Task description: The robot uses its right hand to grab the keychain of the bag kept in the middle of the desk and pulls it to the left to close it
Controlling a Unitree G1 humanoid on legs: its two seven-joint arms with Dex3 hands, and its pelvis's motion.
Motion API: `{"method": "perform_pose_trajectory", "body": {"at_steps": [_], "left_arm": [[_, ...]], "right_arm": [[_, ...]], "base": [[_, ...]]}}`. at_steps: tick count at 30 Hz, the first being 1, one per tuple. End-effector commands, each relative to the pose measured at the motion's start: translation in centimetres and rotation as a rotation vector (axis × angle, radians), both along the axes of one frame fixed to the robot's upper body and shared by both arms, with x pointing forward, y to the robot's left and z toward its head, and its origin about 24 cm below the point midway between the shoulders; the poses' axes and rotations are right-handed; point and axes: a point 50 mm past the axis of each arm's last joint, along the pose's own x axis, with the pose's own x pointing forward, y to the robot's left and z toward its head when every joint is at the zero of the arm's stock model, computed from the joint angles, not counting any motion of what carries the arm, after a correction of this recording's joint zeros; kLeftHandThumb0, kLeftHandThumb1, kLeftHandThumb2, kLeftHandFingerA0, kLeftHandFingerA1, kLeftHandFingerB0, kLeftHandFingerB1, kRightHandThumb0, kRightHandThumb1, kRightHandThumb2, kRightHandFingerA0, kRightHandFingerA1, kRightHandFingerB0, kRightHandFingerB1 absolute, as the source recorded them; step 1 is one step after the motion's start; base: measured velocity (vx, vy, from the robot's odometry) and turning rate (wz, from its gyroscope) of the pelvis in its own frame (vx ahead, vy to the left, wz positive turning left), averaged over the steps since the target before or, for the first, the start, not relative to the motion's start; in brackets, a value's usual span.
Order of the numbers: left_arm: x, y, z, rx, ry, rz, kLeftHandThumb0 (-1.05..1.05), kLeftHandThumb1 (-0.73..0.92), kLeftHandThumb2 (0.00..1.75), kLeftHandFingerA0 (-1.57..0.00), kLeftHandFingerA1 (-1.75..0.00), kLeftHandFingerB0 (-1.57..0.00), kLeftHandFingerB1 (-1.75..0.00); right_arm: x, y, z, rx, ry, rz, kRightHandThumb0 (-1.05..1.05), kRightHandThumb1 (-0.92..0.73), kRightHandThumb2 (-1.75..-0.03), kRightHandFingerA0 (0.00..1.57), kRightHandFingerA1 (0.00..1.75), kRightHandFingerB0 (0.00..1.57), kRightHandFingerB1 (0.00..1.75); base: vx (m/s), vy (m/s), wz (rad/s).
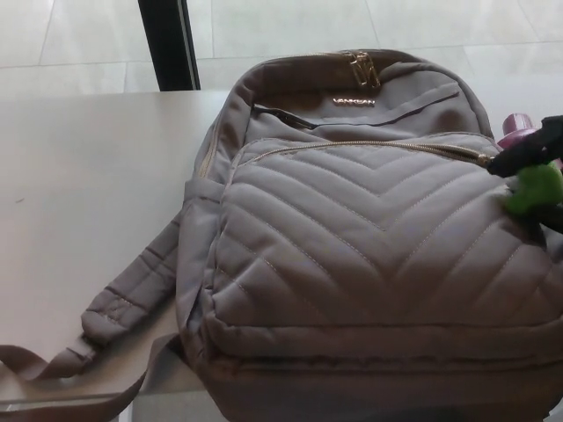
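Right hand (533,148): fingers closed round the green keychain (535,186), one finger above it, another below; the frame cuts off the rest. No left hand in view.

The keychain hangs at the right end of the gold zip (369,145) on the bag (369,264). The bag lies flat mid-desk (88,193), its base at the near edge.

Risks:
- My hold is on soft fluff and may slip under pull.
- Nothing pins the bag, so it may slide left with me.
- A pink bottle (517,130) stands just behind my hand, toward the far right corner, and could be knocked.
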Motion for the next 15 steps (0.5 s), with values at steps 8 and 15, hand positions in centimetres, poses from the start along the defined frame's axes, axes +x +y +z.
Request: {"method": "perform_pose_trajectory", "body": {"at_steps": [8,15], "left_arm": [[-0.3,0.0,0.1,0.005,0.008,-0.018,-0.62,0.92,0.84,-0.36,-0.51,-0.24,-0.43],[-0.3,-0.2,-0.1,0.006,0.012,-0.015,-0.6,0.92,0.85,-0.38,-0.53,-0.25,-0.45]], "right_arm": [[-1.0,-1.7,-1.2,-0.146,0.097,-0.037,-0.1,-0.8,-0.66,0.84,1.66,0.8,0.62],[-0.7,-0.3,-1.5,-0.179,0.052,0.011,-0.1,-0.78,-0.67,0.85,1.7,0.7,0.55]], "base": [[0.0,0.0,0.0],[0.0,0.0,0.0]]}}
